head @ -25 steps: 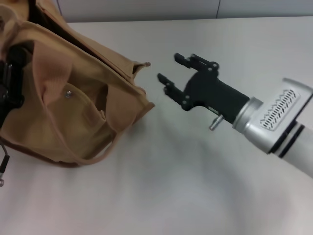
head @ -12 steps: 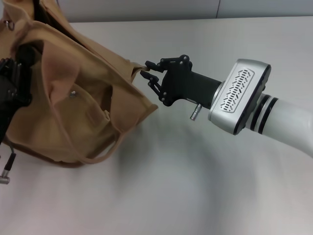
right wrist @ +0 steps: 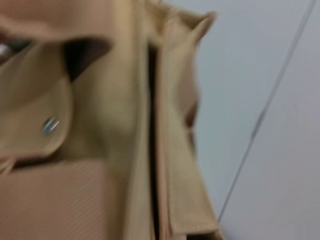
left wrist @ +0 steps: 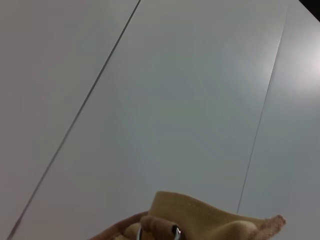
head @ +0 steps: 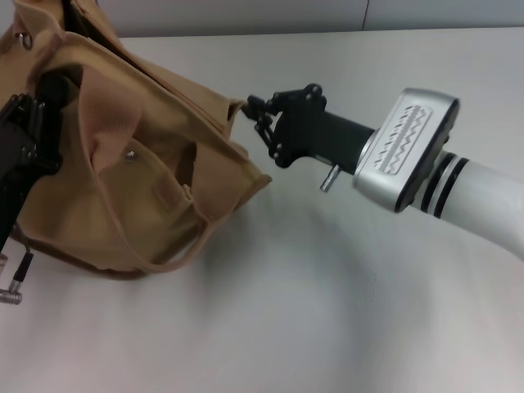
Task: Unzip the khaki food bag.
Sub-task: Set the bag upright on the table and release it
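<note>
I see the khaki food bag (head: 139, 172) slumped on the table (head: 344, 311) at the upper left of the head frame, its inside hidden, my right gripper (head: 255, 115) pinched shut on its near top corner, my left gripper (head: 24, 155) against its left edge, grip unreadable.

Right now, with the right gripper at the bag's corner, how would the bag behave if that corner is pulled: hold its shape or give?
The bag would probably give: its canvas sags and creases. It may slide or tip toward the right gripper unless braced; the left gripper sits at its other end. The strap droops loosely, so it looks floppy.
</note>
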Motion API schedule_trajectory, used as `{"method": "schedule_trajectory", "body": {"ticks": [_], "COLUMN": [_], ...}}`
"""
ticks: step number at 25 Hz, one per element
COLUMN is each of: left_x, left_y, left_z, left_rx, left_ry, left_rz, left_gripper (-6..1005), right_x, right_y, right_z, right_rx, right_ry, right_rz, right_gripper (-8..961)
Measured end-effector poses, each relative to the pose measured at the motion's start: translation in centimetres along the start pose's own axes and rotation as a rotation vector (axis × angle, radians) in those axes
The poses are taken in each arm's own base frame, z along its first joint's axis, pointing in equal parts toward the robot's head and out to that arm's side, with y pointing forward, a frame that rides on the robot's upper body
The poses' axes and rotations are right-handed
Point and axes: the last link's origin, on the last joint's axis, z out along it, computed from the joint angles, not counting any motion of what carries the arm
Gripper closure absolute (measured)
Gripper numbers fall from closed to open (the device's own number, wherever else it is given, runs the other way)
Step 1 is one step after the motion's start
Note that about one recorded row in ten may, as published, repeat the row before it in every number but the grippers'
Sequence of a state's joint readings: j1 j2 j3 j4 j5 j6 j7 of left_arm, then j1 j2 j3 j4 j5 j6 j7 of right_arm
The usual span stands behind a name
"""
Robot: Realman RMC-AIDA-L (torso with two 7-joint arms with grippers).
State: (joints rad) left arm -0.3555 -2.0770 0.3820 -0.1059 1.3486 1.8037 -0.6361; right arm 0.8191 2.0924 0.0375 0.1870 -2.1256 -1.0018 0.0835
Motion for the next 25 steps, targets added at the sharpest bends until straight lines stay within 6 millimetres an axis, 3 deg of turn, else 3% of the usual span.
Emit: {"method": "schedule_trajectory", "body": {"ticks": [5,13,19,21,25], "left_x": [-0.6,-3.2,-3.5,-3.4,-2.8], "left_y": [0.2,1.1,1.9,2.0,1.5], "left_z": [0.2,0.7,0.7,0.5,-0.1], "left_rx": [-0.028,-0.061,-0.136,-0.144,-0.134], "left_ry": [-0.048,-0.215,-0.245,-0.242,-0.221], "left_rz": [-0.076,-0.137,-0.094,-0.08,-0.055], "left_gripper": [912,912,912,912,808], "right_x": [-0.6,-0.8,-0.3,0.3,0.4], "right_y": [-1.6,-4.4,-4.8,-4.8,-4.5], "right_z": [-0.9,-5.0,-6.7,-7.6,-8.9], "right_rx": [0.1,0.209,0.275,0.314,0.32], "right_ry": [-0.081,-0.259,-0.306,-0.307,-0.347], "right_rz": [0.123,0.407,0.49,0.518,0.56], "right_gripper": [909,909,950,915,845]}}
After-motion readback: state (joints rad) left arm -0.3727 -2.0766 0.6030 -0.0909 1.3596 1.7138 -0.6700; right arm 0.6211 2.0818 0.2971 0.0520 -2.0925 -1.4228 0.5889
